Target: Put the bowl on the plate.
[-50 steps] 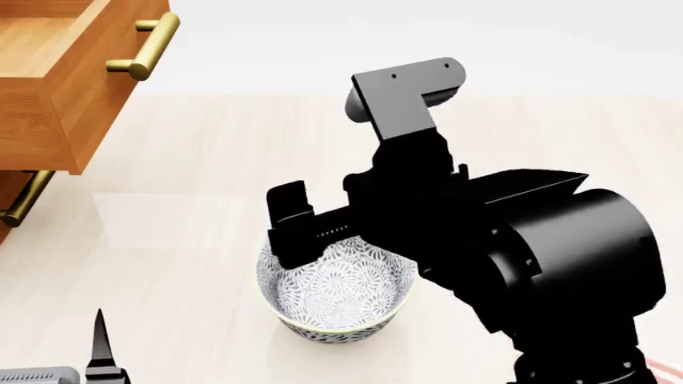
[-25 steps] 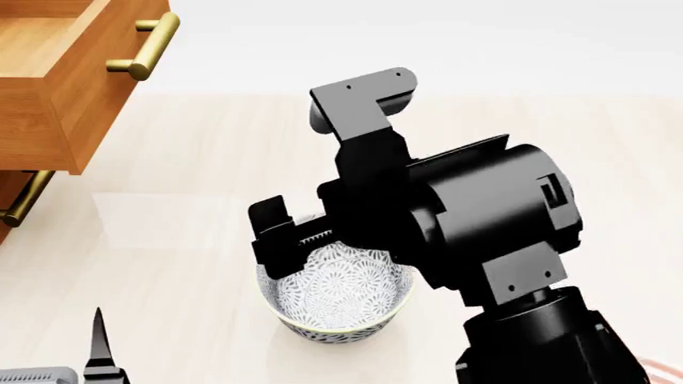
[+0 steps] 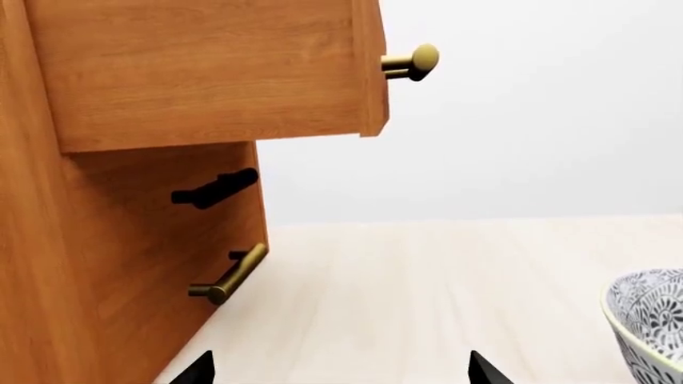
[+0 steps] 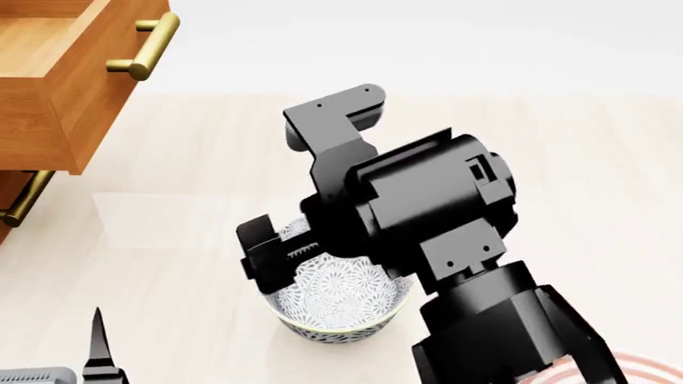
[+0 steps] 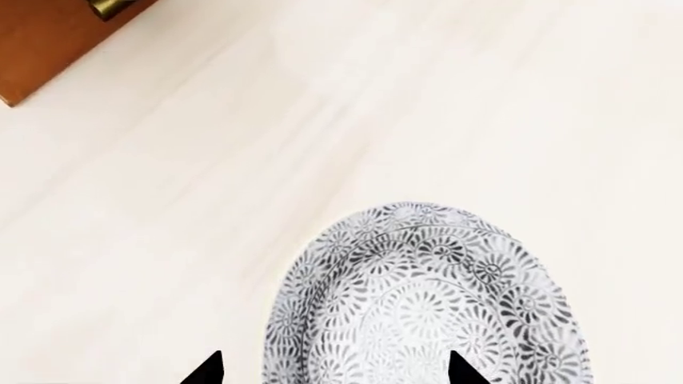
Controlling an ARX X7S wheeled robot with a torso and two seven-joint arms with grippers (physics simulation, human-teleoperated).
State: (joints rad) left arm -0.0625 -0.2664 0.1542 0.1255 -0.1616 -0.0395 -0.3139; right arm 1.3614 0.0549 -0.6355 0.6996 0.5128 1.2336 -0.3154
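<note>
Head view: right gripper (image 4: 280, 258) sits low over the near-left rim of the bowl (image 4: 339, 300), which stands upright on the pale wood tabletop (image 4: 192, 240), in front of the robot. Plate (image 4: 651, 372) shows only as a sliver of red rings at the lower right corner, apart from the bowl w/ the right arm between.

Right wrist view: bowl (image 5: 427, 304) fills the lower middle, two finger tips spread wide, one each side of its near rim, nothing clamped. So jaws apart, bowl not yet held.

Step in hand, as I judge it: approach for the grasp, pre-pinch. Next calls for dropping a bit more so one finger goes inside the rim and one outside, closing on the wall, then lift and carry right to the plate.

Left gripper (image 3: 336, 372): tips apart, idle near the wooden drawer cabinet (image 3: 117, 200); bowl edge (image 3: 645, 324) at that view's side.

Vs 0.5 s and 1.0 s ago: right arm has swung left and down, wrist rolled, gripper lower on the rim. Bowl hasn't moved. Plate sliver now more exposed.
</note>
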